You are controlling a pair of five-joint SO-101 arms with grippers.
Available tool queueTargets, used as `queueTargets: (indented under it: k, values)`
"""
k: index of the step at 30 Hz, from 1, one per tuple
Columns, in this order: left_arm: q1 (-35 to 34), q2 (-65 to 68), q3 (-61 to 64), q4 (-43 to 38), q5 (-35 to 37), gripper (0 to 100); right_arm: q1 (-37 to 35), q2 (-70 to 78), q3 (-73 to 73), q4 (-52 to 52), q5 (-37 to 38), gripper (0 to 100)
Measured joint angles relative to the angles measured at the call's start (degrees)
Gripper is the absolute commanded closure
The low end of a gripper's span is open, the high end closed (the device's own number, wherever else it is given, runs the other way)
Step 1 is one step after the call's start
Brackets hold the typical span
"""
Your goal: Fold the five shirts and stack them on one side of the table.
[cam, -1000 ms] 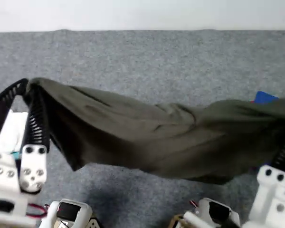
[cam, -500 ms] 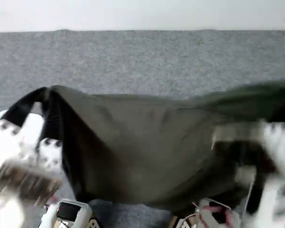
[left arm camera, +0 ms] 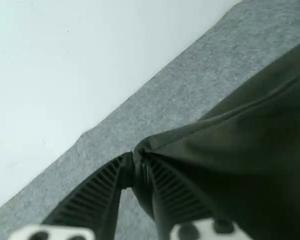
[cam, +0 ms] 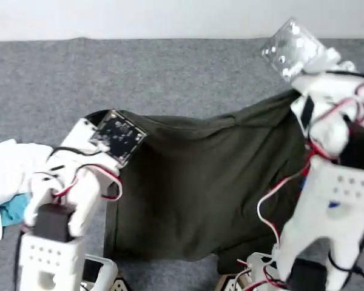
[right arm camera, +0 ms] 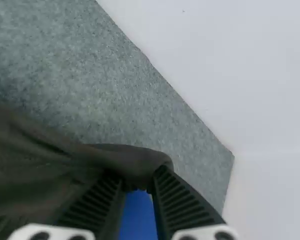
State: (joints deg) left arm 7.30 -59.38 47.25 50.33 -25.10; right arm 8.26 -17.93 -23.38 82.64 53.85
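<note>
2 sets of jaws grip the dark olive shirt (cam: 206, 188): the left jaws are closed on one upper corner, the right jaws clamped on a bunched fold at the opposite end. The shirt hangs spread between both arms over the grey desk (cam: 188, 79). White clothing (cam: 12, 163) lies beside the left arm.

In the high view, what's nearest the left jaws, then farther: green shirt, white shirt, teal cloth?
1. Green shirt: held by the left gripper.
2. White shirt: at the table's left edge.
3. Teal cloth: peeking out beneath it, left side.
</note>
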Motion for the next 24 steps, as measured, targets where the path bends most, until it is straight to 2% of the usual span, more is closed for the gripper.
queueTargets:
  k: [5, 12, 19, 24]
  values:
    - [-2.2, 2.6, 9.2, -16.9, -1.7, 100, -0.4, 5.9, 3.3, -11.5, -0.8, 98.8]
    - [-6.7, 20.0, 4.5, -34.1, -3.3, 100, -3.3, 14.7, 3.3, -28.7, -3.6, 98.8]
    - [-8.8, 43.5, -14.3, -38.3, -3.3, 100, -7.1, 22.1, 3.3, -44.8, -3.4, 98.8]
    - [-8.8, 57.1, -28.0, -38.3, -3.3, 100, -8.9, 26.6, 3.3, -53.4, 1.7, 98.8]
